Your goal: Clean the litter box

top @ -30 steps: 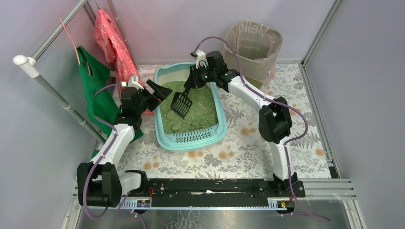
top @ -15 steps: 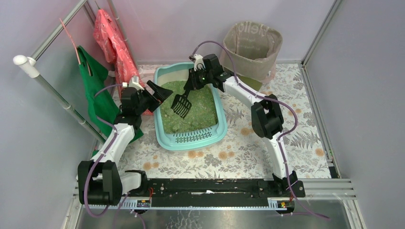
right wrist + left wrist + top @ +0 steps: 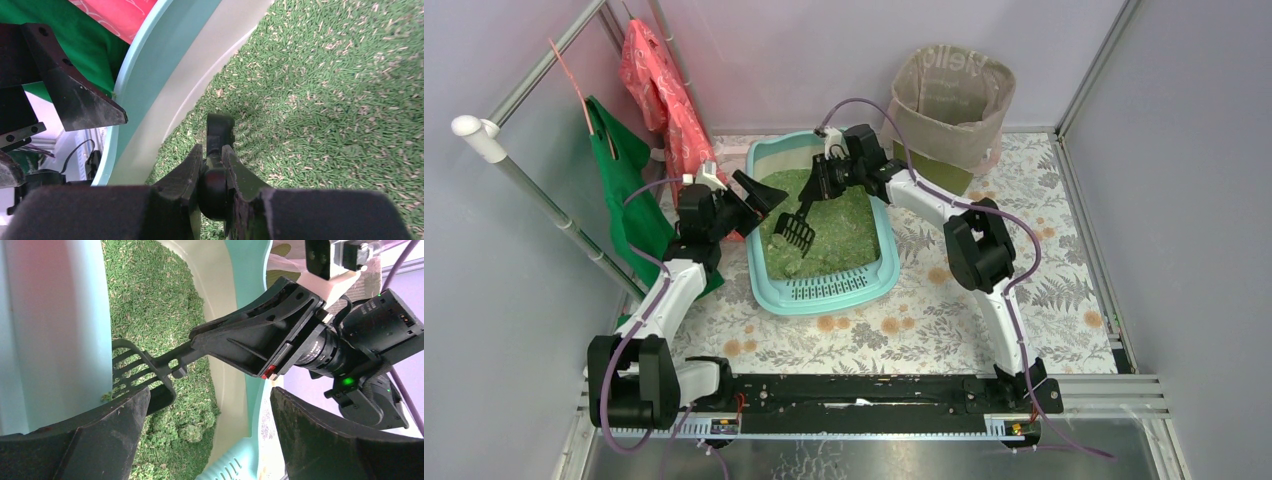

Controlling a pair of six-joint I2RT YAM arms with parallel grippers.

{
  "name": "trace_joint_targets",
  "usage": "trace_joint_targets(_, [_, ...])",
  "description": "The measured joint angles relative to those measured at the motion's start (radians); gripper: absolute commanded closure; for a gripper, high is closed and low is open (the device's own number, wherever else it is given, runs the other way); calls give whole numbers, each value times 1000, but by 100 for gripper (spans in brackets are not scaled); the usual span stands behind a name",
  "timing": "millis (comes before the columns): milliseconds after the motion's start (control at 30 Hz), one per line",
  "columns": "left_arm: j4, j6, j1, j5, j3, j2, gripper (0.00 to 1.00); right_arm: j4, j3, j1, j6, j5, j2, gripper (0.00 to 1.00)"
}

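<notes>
Though plastic, slotted scoop (image 3: 797,232) (litter box (image 3: 829,290))

We see a pale turquoise litter box (image 3: 879,277), green granules (image 3: 844,235), a black scoop (image 3: 796,233), a grey-and-orange floral table cover (image 3: 924,325) and, beyond the right gripper (image 3: 823,189), a beige-lined olive bin (image 3: 946,120).

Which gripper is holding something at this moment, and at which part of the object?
The right gripper is shut on the black litter scoop, gripping its handle. The left gripper is open and holds nothing.
</notes>
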Motion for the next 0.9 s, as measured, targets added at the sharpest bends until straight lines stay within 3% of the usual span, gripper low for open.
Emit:
trace_joint_targets(333, [16, -3, 0, 6, -8, 2, 1, 172, -125, 0, 141, -90, 0, 100])
trace_joint_targets(900, [32, -16, 0, 11, -15, 15, 1, 115, -79, -57, 352, -229, 18, 100])
